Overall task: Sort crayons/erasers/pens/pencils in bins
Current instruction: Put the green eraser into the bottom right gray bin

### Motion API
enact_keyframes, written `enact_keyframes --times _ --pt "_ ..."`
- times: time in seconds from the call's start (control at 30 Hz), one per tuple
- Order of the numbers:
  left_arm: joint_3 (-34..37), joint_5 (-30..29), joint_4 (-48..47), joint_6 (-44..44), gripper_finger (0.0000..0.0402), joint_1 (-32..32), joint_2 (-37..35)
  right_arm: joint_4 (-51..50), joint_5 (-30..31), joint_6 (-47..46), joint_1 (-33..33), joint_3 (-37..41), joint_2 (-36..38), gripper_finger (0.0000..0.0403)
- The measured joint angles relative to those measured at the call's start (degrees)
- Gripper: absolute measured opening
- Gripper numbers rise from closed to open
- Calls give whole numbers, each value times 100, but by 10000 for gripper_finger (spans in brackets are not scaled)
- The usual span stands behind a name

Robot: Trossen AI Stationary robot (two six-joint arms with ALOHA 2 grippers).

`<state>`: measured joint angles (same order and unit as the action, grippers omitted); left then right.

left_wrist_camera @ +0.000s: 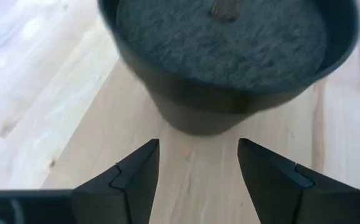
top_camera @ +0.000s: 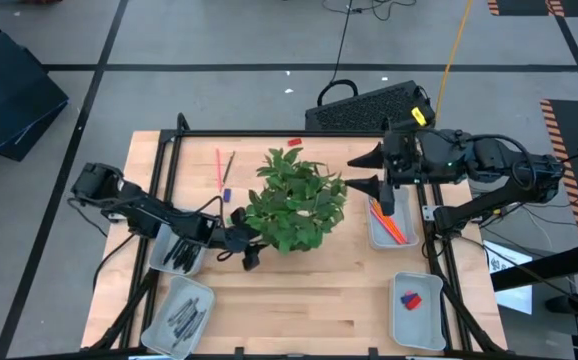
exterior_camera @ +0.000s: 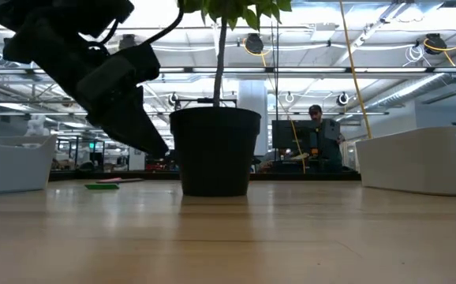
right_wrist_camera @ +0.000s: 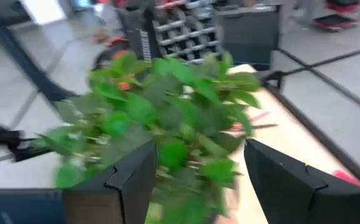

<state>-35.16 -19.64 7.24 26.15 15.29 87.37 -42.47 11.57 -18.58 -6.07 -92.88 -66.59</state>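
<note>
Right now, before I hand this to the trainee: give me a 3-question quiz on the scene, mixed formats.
1. True or false: the left end effector is shut on a pen.
2. In the high view, the bin at the lower right holds: A) pens, B) erasers, C) pencils.
3. Short answer: what does the left wrist view face, just beyond its own fingers?

Key
1. False: it is open and holds nothing.
2. B.
3. The plant pot.
</note>
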Motion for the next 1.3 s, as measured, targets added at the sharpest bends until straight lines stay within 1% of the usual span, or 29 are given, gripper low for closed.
enact_keyframes --times 0.1,0.2,0.37,0.43,0.53,0.63,0.7,0.77,0.83,0.87,1.13,1.3 --pt "3 110 -329 266 218 -1 -192 -215 349 35 -2 0 -8 233" --pt "2 162 -941 653 218 -1 -565 -519 366 88 4 0 -8 236" --pt "-84 190 -2261 1131 218 -175 -1485 -790 364 194 11 0 -8 239" --pt "-85 440 -2619 909 218 -399 -1694 -792 363 314 11 0 -8 238" --pt "-90 1019 -2979 109 218 -805 -1846 -769 363 483 13 0 -8 235" --pt "-96 1819 -3073 -443 218 -1337 -1831 -722 360 417 46 0 -11 234" --pt "-94 2089 -3136 -746 218 -1669 -1807 -716 361 279 46 0 -17 235" --pt "-97 2076 -3234 -1160 218 -1897 -1734 -785 346 190 46 0 -19 236" --pt "-94 1947 -3314 -1617 218 -1998 -1623 -879 340 181 10 0 -20 237" --pt "-94 1882 -3278 -1709 218 -2015 -1558 -1008 335 177 -33 0 -14 237" --pt "-94 1942 -3590 -1602 218 -2131 -942 -2076 317 -23 -391 0 90 230" --pt "-94 1833 -3633 -1643 217 -2129 -572 -2121 315 -25 -482 0 97 228"
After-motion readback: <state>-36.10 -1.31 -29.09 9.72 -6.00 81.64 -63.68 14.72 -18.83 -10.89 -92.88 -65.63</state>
